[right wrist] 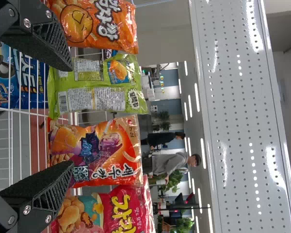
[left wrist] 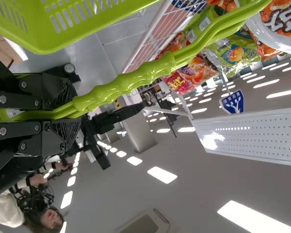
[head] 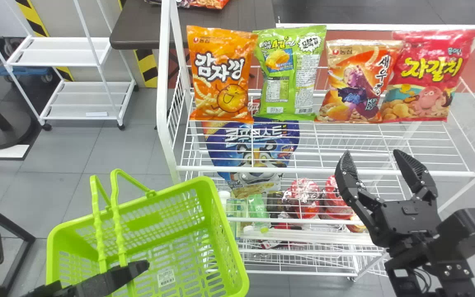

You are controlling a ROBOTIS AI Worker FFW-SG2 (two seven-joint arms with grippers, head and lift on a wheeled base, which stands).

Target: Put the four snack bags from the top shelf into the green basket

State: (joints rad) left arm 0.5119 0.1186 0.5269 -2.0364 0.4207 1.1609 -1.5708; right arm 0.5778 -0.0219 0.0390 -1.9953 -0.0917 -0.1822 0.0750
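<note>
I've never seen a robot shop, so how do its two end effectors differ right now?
The left end effector is closed on the green handles; the right end effector is open, holding nothing. The left is by the basket, while the right is by the snack shelf. Both have two black fingers.

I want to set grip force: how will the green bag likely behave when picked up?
The crinkled film on the green bag suggests it would give when squeezed. Its glossy surface may slip. Standing upright, it could tip if nudged.

White wire top shelf [head: 324, 170] with four upright snack bags [head: 290, 82]
</note>
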